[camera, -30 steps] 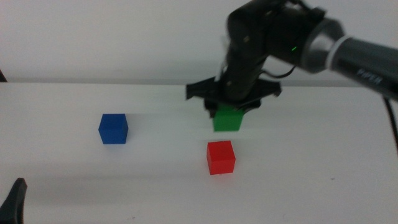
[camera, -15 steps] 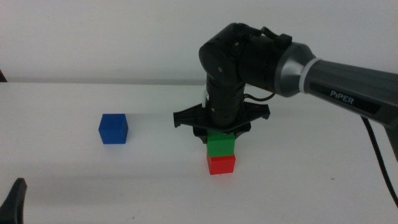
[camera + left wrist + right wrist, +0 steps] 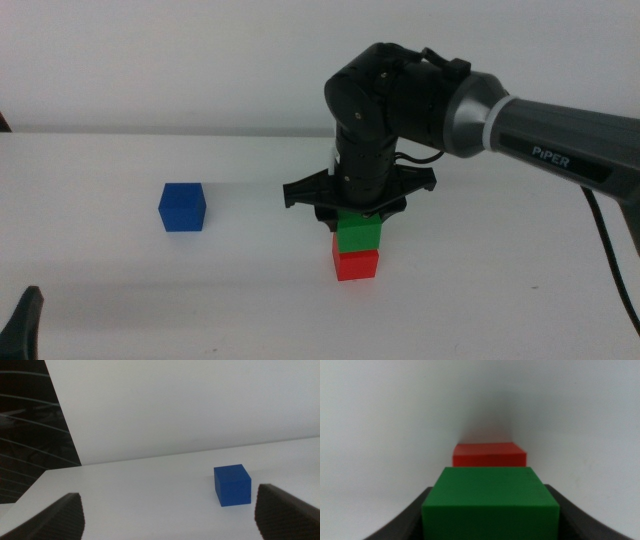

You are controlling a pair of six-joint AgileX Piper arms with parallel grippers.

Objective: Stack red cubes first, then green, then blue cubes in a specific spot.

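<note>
Spanning the white bench, the right hand reaches in from the right, clamped on the green cube, now held just above the red cube rather than resting on it. Left of these two sits the blue cube, nearest the wide-open left hand.

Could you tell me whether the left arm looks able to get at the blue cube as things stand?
Probably yes. The blue cube stands alone on bare table ahead of the open left gripper. The right gripper is busy at the green cube, well aside.
</note>
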